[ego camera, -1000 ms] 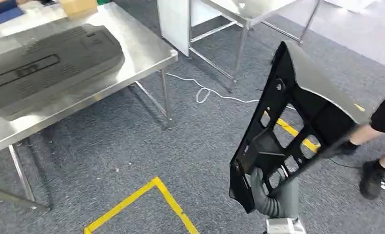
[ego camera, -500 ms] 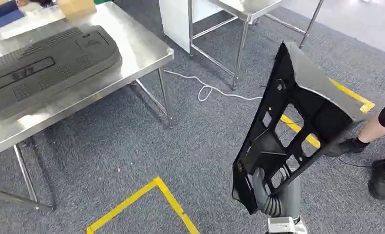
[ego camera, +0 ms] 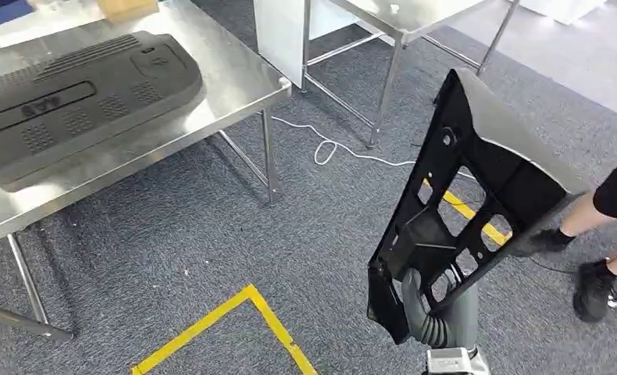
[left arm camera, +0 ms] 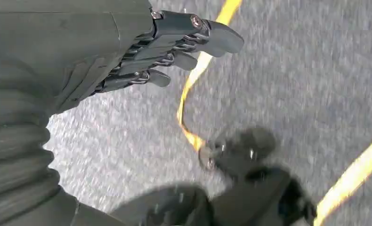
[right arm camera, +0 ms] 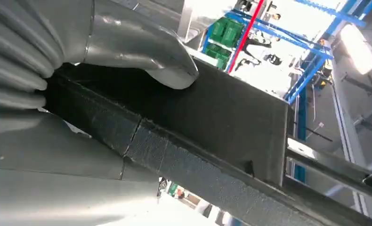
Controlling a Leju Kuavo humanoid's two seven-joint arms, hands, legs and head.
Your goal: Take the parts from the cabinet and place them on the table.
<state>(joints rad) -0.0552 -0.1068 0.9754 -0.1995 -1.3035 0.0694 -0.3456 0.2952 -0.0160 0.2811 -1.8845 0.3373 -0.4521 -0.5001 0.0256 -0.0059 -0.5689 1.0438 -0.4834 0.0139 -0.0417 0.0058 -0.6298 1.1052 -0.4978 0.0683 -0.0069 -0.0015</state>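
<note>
One part already lies flat on the steel table [ego camera: 235, 78], a long dark ribbed panel [ego camera: 79, 94], while the second, a big black frame [ego camera: 477, 195] with cut-out windows, is up in the air off to my right, well apart from the table and tilted on end. My right hand [ego camera: 430, 316] has it by the bottom edge only: in the right wrist view the thumb [right arm camera: 141, 52] presses down on the dark edge and the fingers wrap beneath, so the grip looks firm but sits at one corner of a tall, top-heavy piece. I judge that as my main worry, since the frame could swing or twist in the hand as I walk, and slip. My left hand [left arm camera: 174, 42] hangs beside me above the carpet, holding nothing, fingers loosely curved and apart, so it gives no support. A person's legs [ego camera: 602, 226] stand just beside the far edge of the frame, and a turn could clip them. A white cable [ego camera: 329, 148] lies on the floor near the table leg [ego camera: 268, 156], a snag for my feet. The frame could also strike the table corner.
</note>
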